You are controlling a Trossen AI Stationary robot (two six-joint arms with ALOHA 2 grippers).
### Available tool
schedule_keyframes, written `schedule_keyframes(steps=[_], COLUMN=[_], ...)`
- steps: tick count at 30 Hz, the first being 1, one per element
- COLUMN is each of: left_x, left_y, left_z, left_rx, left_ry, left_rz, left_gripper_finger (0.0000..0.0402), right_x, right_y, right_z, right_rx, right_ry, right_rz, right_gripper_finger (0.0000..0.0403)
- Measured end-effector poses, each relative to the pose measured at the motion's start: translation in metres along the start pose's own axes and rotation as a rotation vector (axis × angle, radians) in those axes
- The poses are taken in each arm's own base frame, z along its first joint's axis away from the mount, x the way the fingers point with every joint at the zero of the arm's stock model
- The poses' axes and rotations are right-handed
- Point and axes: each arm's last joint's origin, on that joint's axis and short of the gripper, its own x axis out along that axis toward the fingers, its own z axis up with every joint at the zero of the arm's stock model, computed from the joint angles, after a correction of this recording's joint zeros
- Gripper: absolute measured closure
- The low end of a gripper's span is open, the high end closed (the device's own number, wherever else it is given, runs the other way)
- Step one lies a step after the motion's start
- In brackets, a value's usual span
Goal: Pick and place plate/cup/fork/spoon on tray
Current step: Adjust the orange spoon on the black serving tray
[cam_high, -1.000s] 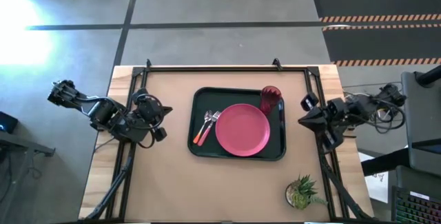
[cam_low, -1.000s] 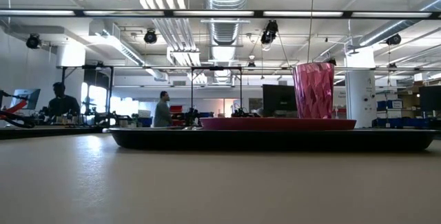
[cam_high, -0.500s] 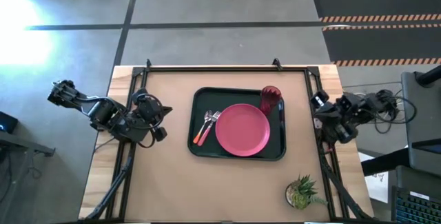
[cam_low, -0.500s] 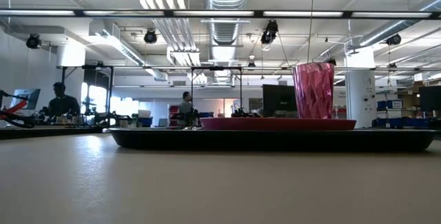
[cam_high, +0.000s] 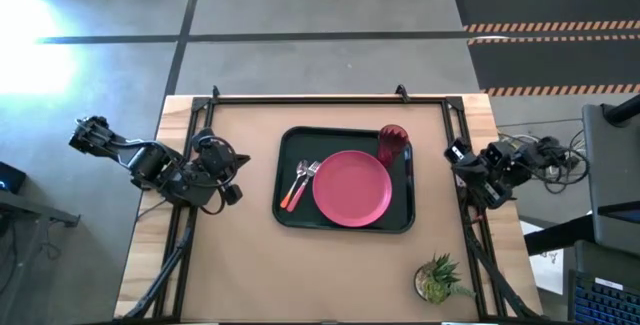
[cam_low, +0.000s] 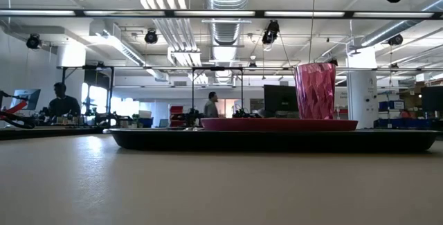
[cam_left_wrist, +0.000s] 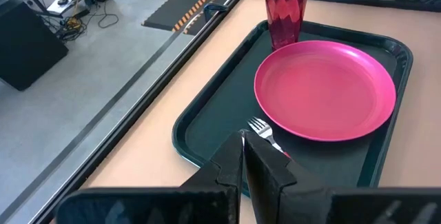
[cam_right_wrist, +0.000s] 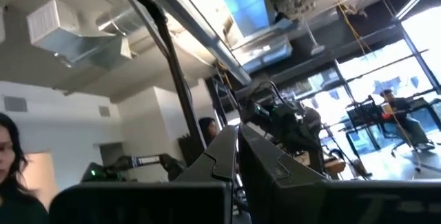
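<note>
On the brown tabletop (cam_high: 250,265), the big dark green-black rectangular tray (cam_high: 293,145) with rounded corners and a raised rim was found near the middle, and all four pieces were seen inside it: the large round flat pink-red plastic plate (cam_high: 352,188) at its centre, the small translucent dark-red plastic cup (cam_high: 392,142) upright in the far right corner just beside the plate, and the small pink-red-handled fork (cam_high: 305,177) and small orange-handled spoon (cam_high: 294,191) laid side by side along the tray's left side. The task was judged to be essentially done. The left gripper (cam_high: 236,175) was parked at the tabletop's left edge, aimed at the tray, its fingers (cam_left_wrist: 272,172) clenched on nothing; the right gripper (cam_high: 455,155) was held at the right edge, tilted upward toward the ceiling, its fingers (cam_right_wrist: 262,156) likewise pressed together and empty. Little risk was judged to remain: the tall, narrow cup could be tipped if the right arm were swung low across the tray's far right corner, and the cutlery could be nudged by a careless sweep of the left arm. Wide bare tabletop was left all round the tray, with a small green potted plant (cam_high: 438,278) standing well apart near the front right corner, so ample room for withdrawal was available on both sides.
</note>
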Motion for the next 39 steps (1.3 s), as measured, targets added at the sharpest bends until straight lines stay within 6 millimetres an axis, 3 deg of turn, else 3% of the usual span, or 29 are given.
schedule_keyframes(steps=[10, 15, 21, 28, 32, 39], left_x=[0.001, 0.015, 0.056, 0.108, 0.138, 0.183], left_y=[-0.001, -0.014, -0.043, -0.077, -0.082, -0.076], left_z=[0.0, -0.004, -0.026, -0.034, -0.033, -0.045], left_rx=[-0.026, -0.02, -0.01, -0.031, 0.006, 0.025], left_ry=[0.001, 0.07, 0.216, 0.149, 0.162, 0.344], left_rz=[0.001, 0.003, -0.002, -0.037, -0.024, -0.085], left_gripper_finger=[0.0402, 0.0401, 0.0401, 0.0401, 0.0401, 0.0401], right_x=[0.0, 0.0, 0.001, 0.001, 0.001, 0.001], right_y=[-0.001, 0.0, 0.0, 0.0, 0.0, 0.0], right_z=[-0.006, -0.002, -0.001, -0.001, -0.001, -0.001], right_rx=[-0.006, -0.018, -0.019, -0.018, -0.011, -0.003], right_ry=[0.019, 0.007, 0.004, 0.002, 0.001, 0.001], right_rz=[-0.005, -0.002, -0.002, -0.001, -0.001, -0.001], right_gripper_finger=[0.0394, 0.0394, 0.0394, 0.0394, 0.0394, 0.0394])
